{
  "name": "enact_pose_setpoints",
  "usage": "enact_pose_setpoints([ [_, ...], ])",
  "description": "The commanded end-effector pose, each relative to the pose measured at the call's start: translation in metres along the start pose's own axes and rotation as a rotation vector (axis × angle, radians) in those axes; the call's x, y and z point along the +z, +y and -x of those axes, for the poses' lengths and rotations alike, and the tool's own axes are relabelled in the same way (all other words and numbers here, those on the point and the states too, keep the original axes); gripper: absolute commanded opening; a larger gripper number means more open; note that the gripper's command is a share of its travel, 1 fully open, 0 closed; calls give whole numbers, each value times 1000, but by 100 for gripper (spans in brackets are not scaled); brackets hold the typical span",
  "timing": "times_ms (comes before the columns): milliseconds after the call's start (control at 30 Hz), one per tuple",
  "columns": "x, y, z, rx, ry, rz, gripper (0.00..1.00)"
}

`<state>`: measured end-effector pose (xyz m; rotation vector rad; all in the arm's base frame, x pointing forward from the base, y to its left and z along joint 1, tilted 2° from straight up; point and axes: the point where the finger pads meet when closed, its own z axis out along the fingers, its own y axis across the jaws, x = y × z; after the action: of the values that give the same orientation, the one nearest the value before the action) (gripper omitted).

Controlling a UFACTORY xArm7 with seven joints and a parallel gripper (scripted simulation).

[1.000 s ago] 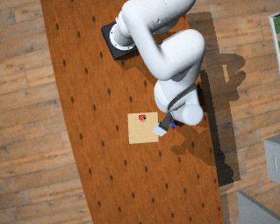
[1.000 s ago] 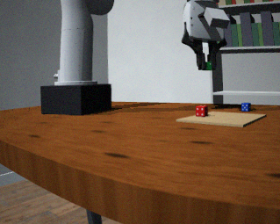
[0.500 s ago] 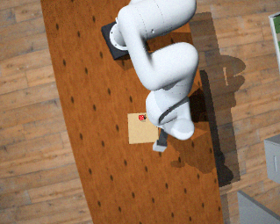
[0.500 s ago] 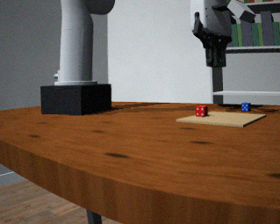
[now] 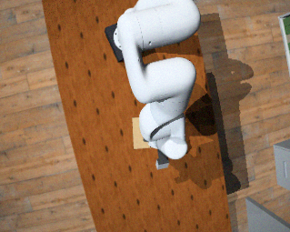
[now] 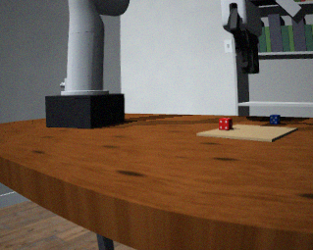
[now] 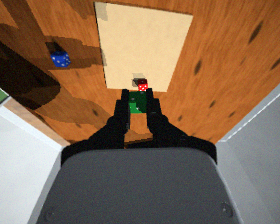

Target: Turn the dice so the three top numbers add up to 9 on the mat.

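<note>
The counter [image 6: 136, 179] carries the arm's dark base [image 6: 84, 111] and a tan mat [image 7: 145, 45], laid flat. The pincer [image 7: 139, 107] is held high above the mat's near edge, closed narrowly on a green die [image 7: 135, 106], presumably for reorienting before placement. A red die [image 7: 142, 85] is seated at the mat's edge; a blue die [image 7: 60, 59] is left off the mat, on the counter. No writing is legible; pips cannot be counted.
</note>
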<state>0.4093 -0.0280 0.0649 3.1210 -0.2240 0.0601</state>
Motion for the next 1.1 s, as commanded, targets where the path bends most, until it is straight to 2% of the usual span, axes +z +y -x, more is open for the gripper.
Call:
enact_pose_setpoints([
  [0,-1,7,-6,-53,-2,-16,15],
  [567,5,7,-6,-54,-3,-18,15],
  [800,28,7,-6,-54,-3,-18,15],
  [867,28,7,-6,-54,-3,-18,15],
  [1067,57,6,-6,-54,-3,-18,15],
])
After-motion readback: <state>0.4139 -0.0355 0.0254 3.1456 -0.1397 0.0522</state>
